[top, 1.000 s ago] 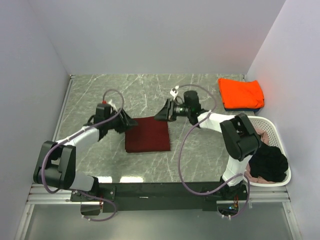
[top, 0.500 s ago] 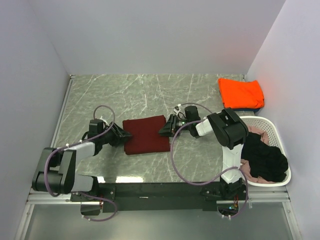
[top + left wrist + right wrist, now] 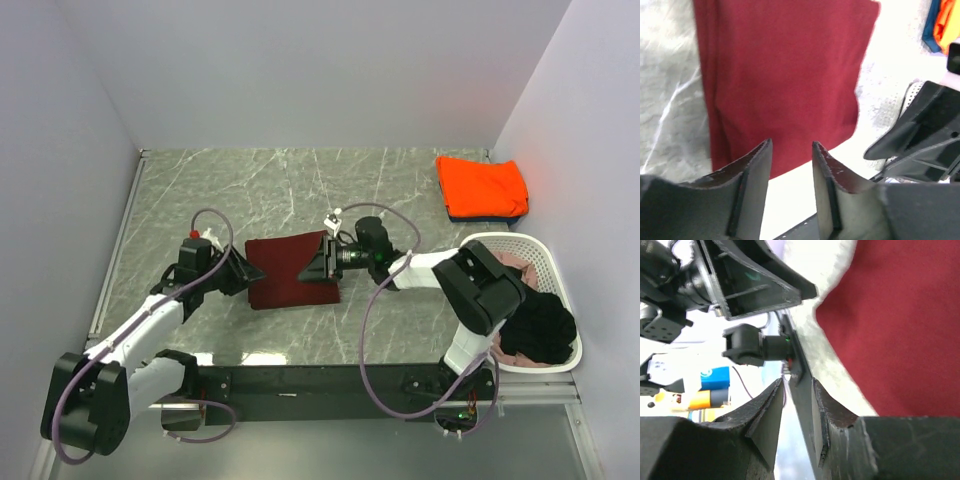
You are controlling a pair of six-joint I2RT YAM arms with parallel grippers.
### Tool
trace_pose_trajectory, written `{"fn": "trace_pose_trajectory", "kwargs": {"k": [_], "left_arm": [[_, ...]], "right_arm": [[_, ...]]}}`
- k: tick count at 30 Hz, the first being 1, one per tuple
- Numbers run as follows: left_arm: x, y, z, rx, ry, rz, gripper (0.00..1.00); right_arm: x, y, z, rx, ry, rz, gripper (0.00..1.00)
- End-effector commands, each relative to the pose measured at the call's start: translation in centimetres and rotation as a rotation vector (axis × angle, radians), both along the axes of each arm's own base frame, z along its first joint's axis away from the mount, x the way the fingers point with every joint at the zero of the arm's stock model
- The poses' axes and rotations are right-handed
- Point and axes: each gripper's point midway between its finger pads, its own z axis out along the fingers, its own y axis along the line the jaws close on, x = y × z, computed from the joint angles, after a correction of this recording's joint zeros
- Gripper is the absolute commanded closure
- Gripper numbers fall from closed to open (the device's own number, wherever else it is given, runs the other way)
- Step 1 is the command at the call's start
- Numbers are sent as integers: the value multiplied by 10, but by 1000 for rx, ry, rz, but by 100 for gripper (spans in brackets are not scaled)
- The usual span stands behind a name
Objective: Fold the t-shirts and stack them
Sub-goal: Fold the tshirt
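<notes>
A dark maroon t-shirt (image 3: pixel 283 278) lies folded flat in a rectangle at mid-table; it also shows in the left wrist view (image 3: pixel 785 75) and the right wrist view (image 3: pixel 905 325). My left gripper (image 3: pixel 255 272) sits low at its left edge, open, with nothing between the fingers (image 3: pixel 791 145). My right gripper (image 3: pixel 305 270) reaches over the shirt's right part, open and empty (image 3: pixel 797 385). An orange t-shirt (image 3: pixel 482 186) lies folded on a dark blue one (image 3: pixel 470 216) at the back right. Black (image 3: pixel 538 325) and pale pink (image 3: pixel 515 262) t-shirts fill the basket.
The white perforated basket (image 3: pixel 555 262) stands at the right edge beside the right arm's base. Purple walls close the table in at the left, back and right. The two grippers face each other closely across the maroon shirt.
Both grippers moved from the shirt's far corners toward the front. The right gripper then slid left over the shirt, and the left jaws narrowed slightly. The shirt stays flat.
</notes>
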Motion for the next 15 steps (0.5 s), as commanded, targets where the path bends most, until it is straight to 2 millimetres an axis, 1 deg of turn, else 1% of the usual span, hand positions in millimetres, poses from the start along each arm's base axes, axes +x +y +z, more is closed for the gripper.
{"fn": "trace_pose_trajectory", "kwargs": {"k": [1, 2, 3, 5, 6, 7, 8, 9, 10, 12, 13, 14, 15], "left_arm": [[-21, 2, -30, -10, 87, 10, 58], [-25, 2, -40, -17, 122, 18, 60], [-24, 1, -45, -24, 120, 25, 61], [-40, 6, -71, -13, 207, 51, 66], [-39, 7, -74, -13, 202, 63, 67], [-45, 11, -85, 3, 233, 82, 68], [-48, 14, -89, 15, 248, 91, 68], [-49, 16, -91, 26, 256, 102, 69], [-56, 21, -94, 47, 283, 115, 69], [-57, 29, -95, 82, 282, 151, 70], [-56, 31, -88, 82, 265, 165, 70], [-55, 33, -85, 88, 252, 177, 69], [-53, 33, -81, 80, 238, 182, 69]], "right_arm": [[-5, -7, -41, -24, 95, -24, 64], [-3, -6, -46, -17, 99, -28, 64], [-6, -10, -66, -46, 141, -32, 64], [-5, -12, -80, -57, 158, -39, 64], [-9, -16, -96, -79, 192, -43, 64], [-9, -20, -101, -83, 210, -48, 64], [-10, -21, -102, -73, 210, -43, 64], [-14, -26, -108, -81, 230, -49, 64], [-12, -30, -107, -78, 231, -60, 64], [-12, -36, -100, -79, 221, -70, 64], [-10, -37, -96, -83, 210, -74, 64], [-14, -40, -99, -120, 217, -69, 64], [-6, -37, -84, -111, 170, -77, 64]]}}
